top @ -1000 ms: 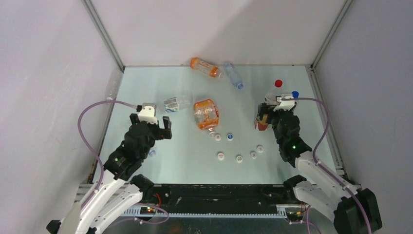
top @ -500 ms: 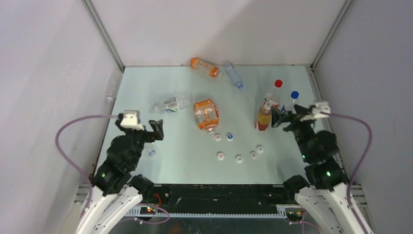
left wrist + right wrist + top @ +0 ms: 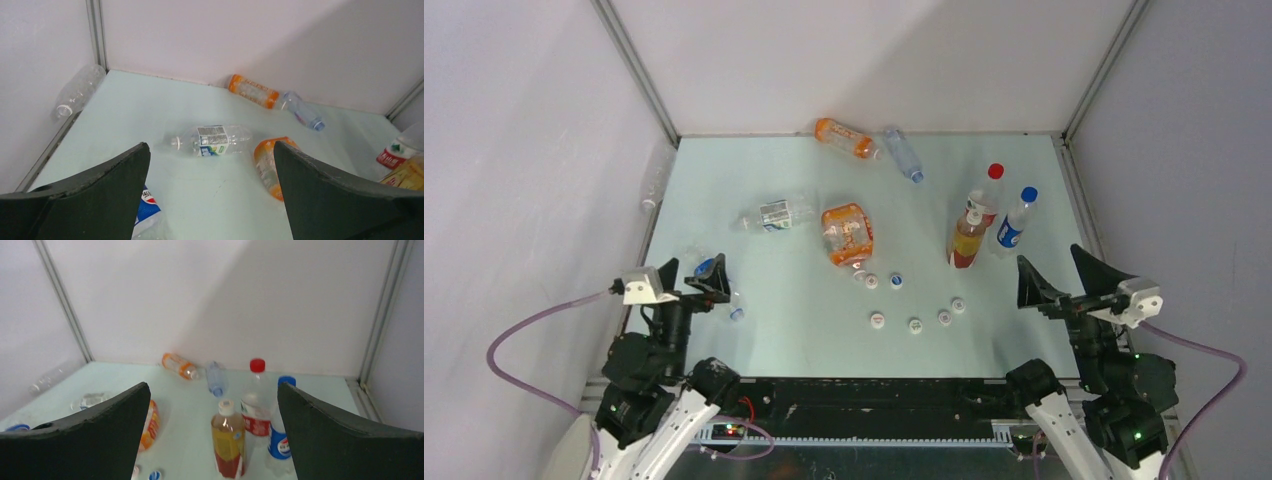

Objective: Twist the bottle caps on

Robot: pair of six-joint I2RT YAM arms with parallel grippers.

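Surface: pale green table [image 3: 804, 290].

Arms: left gripper [image 3: 692, 272], jaws spread wide, holding nothing, above the near left corner over a lying Pepsi-labelled bottle [image 3: 147, 212]. The right gripper [image 3: 1051, 258], jaws spread wide, holding nothing, at the near right, apart from the standing bottles.

Upright, far right, close together: red-capped bottle [image 3: 984, 200], blue-capped Pepsi bottle [image 3: 1014, 225], amber tea bottle [image 3: 965, 240] with white cap.

Lying: wide orange bottle [image 3: 847, 233] at centre; clear labelled bottle [image 3: 776, 213] just left of it; slim orange bottle [image 3: 844, 138] and clear bluish bottle [image 3: 902, 153] at the far edge; clear bottle [image 3: 652, 185] at the left edge.

Smalls: loose bottle caps [image 3: 915, 325], mostly white, scattered near centre, in front of the wide orange bottle.
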